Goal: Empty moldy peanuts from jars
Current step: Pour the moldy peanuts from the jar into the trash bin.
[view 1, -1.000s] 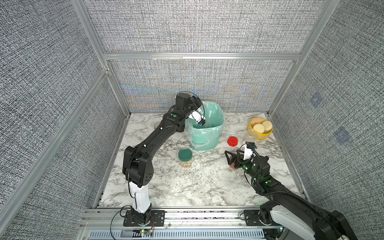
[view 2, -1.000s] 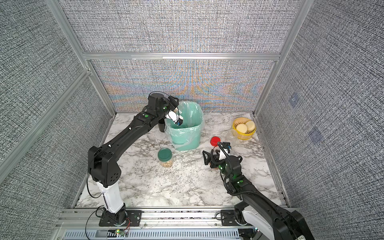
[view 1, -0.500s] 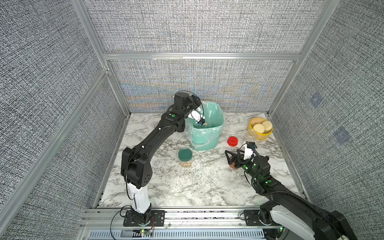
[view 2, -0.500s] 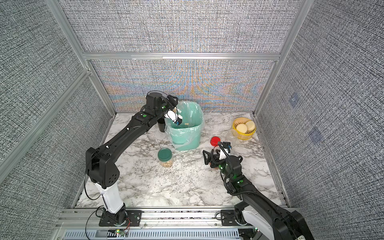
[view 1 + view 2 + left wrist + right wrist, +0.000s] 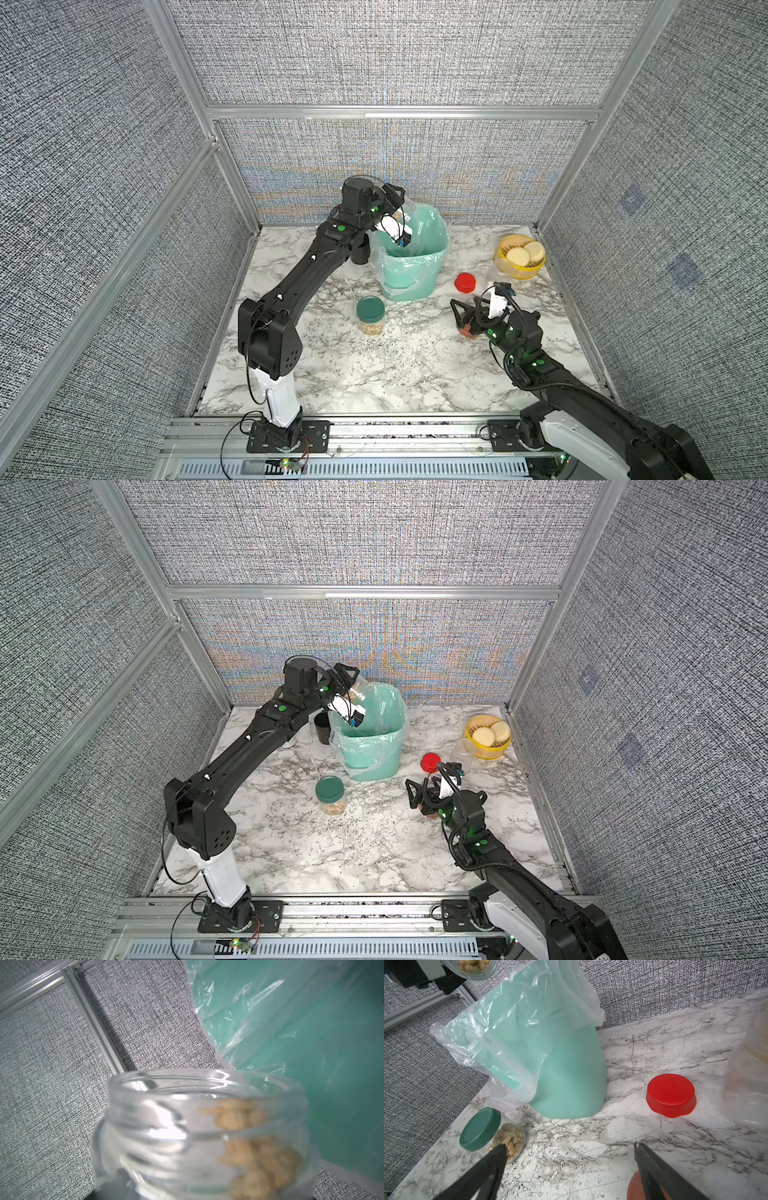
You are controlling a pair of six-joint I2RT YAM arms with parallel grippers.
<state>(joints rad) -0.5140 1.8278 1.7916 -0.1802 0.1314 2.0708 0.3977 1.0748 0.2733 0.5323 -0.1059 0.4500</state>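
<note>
Peanuts [image 5: 249, 1147] lie low in the open jar [image 5: 207, 1126], close to its mouth. The left gripper [image 5: 349, 690] has this jar clamped and holds it tilted above the left rim of the bin [image 5: 415, 257]. The bin stands near the back wall, and its plastic liner hangs over the edge. The mug [image 5: 322, 727] is just beside the bin, on its left, partly under the left arm.

The right gripper [image 5: 569, 1147] hangs low over the table [image 5: 374, 374] with its jaws spread wide and nothing between them. One finger is above the orange lid [image 5: 634, 1188].

I count three jars:
- the open jar held over the bin;
- the green-lid jar [image 5: 370, 316], upright, closed, with peanuts inside, in front of the bin;
- the lidless jar [image 5: 496, 270], touching the bowl [image 5: 521, 270] near the right wall. I cannot tell what is in it.

There are three lids: green, orange, and the red lid [image 5: 670, 1093], which lies between the bin and the lidless jar. There is one bin, one mug and one bowl.

The widest bare marble is at the front, between the green-lid jar and the rail.
</note>
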